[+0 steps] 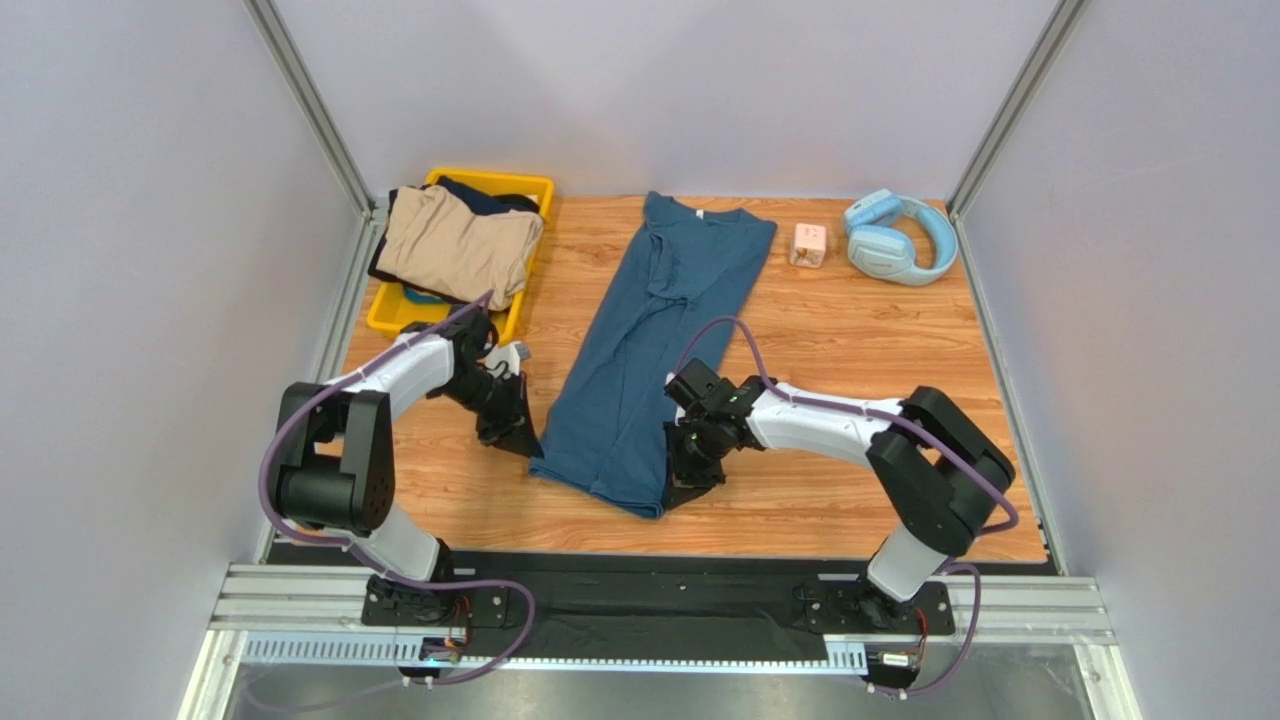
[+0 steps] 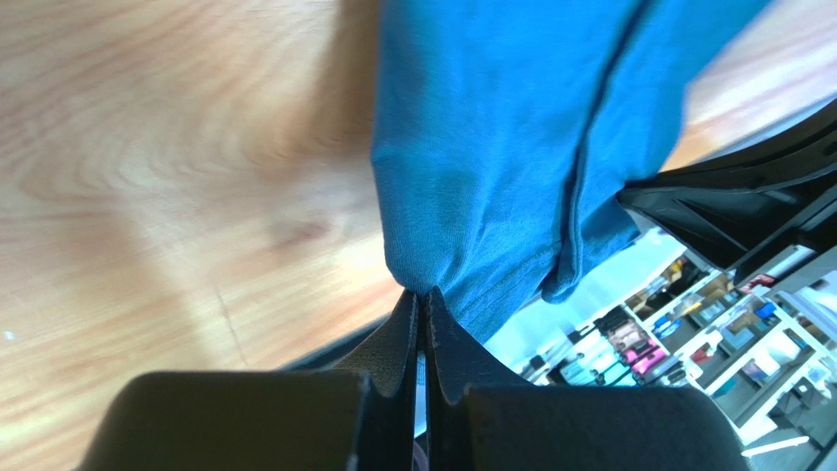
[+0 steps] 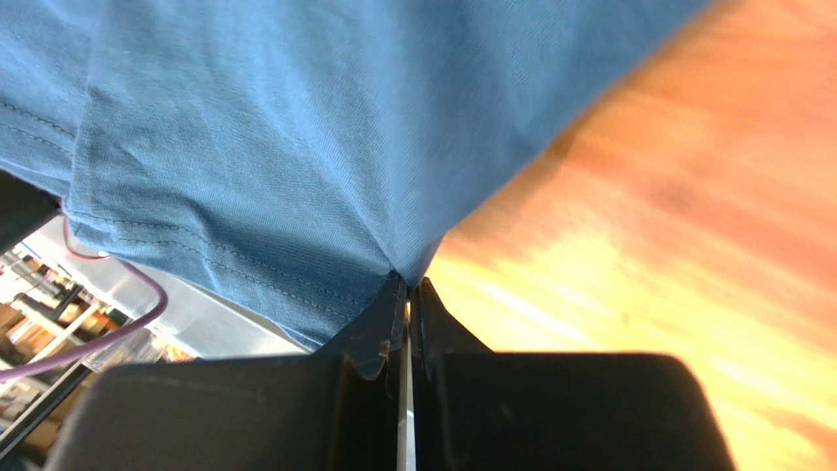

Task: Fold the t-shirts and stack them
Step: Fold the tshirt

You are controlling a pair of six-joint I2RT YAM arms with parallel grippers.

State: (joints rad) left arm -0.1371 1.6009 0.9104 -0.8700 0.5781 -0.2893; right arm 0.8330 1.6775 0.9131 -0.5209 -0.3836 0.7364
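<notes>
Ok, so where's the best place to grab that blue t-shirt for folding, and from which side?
The two near hem corners, one per gripper, approached from the arms' side. The blue t-shirt lies lengthwise, collar far, hem nearest. The left gripper and right gripper are shut on those corners.

A wooden table (image 1: 857, 345) fills the workspace between pale grey walls. A yellow bin (image 1: 394, 312) sits at its far left corner. Light-blue headphones (image 1: 899, 236) lie at the far right corner, and just beside them, on their left, stands a small pink-and-white box (image 1: 810, 243), apart from them.
</notes>
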